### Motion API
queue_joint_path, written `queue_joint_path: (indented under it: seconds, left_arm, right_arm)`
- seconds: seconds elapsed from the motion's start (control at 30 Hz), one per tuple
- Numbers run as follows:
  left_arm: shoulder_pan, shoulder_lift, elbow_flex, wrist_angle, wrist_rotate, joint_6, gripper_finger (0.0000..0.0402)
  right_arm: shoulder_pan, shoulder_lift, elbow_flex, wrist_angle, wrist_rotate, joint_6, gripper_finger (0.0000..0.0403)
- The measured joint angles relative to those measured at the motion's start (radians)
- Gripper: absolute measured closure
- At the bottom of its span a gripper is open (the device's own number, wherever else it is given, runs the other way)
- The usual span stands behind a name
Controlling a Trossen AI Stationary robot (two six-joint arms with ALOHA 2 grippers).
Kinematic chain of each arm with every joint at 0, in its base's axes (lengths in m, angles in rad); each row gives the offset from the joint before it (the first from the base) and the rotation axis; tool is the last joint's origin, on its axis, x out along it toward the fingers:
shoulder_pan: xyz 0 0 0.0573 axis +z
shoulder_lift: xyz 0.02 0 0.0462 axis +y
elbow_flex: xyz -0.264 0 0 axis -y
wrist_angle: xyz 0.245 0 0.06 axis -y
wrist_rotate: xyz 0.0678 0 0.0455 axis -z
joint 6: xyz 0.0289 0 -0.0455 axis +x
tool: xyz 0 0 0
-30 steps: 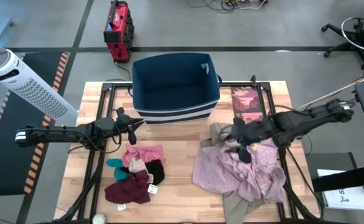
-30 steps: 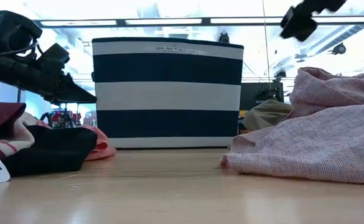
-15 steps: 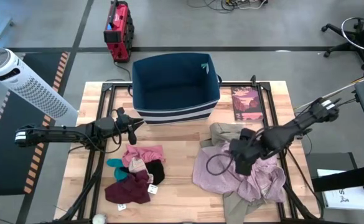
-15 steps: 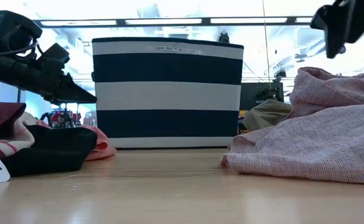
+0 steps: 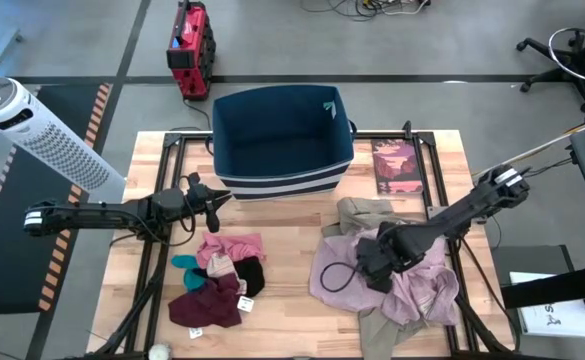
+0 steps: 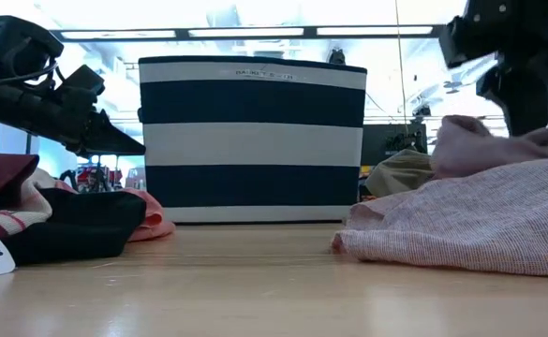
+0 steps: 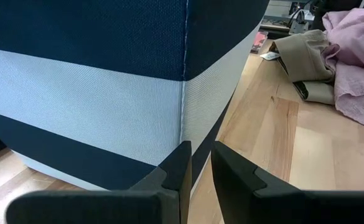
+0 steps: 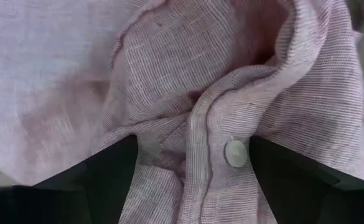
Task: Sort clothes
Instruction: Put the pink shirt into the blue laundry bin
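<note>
A mauve-pink shirt lies crumpled at the table's right, over khaki trousers. My right gripper is open and down on the shirt, seen close in its wrist view. Small pieces lie heaped at the near left: pink, black, teal and maroon. My left gripper hovers level at the front left corner of the navy striped bin. Its fingers are nearly together and hold nothing. My right gripper comes at the shirt from above, slanting toward the table's left. Its open fingers stand on either side of a raised fold with the buttoned edge. The tips are sunk in the cloth. The shirt lies on the table, its hump pressed down.
A flat reddish book lies to the right of the bin. A white tag lies by the maroon piece. Bare wood shows in the middle of the table. A white fan stands off the table's left.
My right gripper has come down and toward the table's near edge onto the pink shirt. The shirt's hump has been pressed lower under it. My left arm has kept still.
</note>
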Motion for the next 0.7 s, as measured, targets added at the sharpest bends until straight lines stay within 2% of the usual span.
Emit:
queue_joint_path:
  seconds: [0.17,0.3,0.43,0.6,0.7]
  left_arm:
    - [0.000,0.000,0.000,0.000,0.000,0.000,0.0351]
    - [0.000,0.000,0.000,0.000,0.000,0.000,0.0351]
    - [0.000,0.000,0.000,0.000,0.000,0.000,0.0351]
    - [0.000,0.000,0.000,0.000,0.000,0.000,0.0351]
    - [0.000,0.000,0.000,0.000,0.000,0.000,0.0351]
  right_arm:
    - [-0.004,0.076,-0.029,0.036,0.037,-0.003,0.0122]
    - [-0.003,0.147,-0.029,0.043,0.034,-0.054,0.0160]
    - [-0.003,0.192,-0.027,0.063,0.026,-0.091,0.0232]
    - [-0.003,0.183,-0.028,0.072,0.035,-0.117,0.0369]
    - [-0.003,0.136,-0.034,0.077,0.052,-0.128,0.0382]
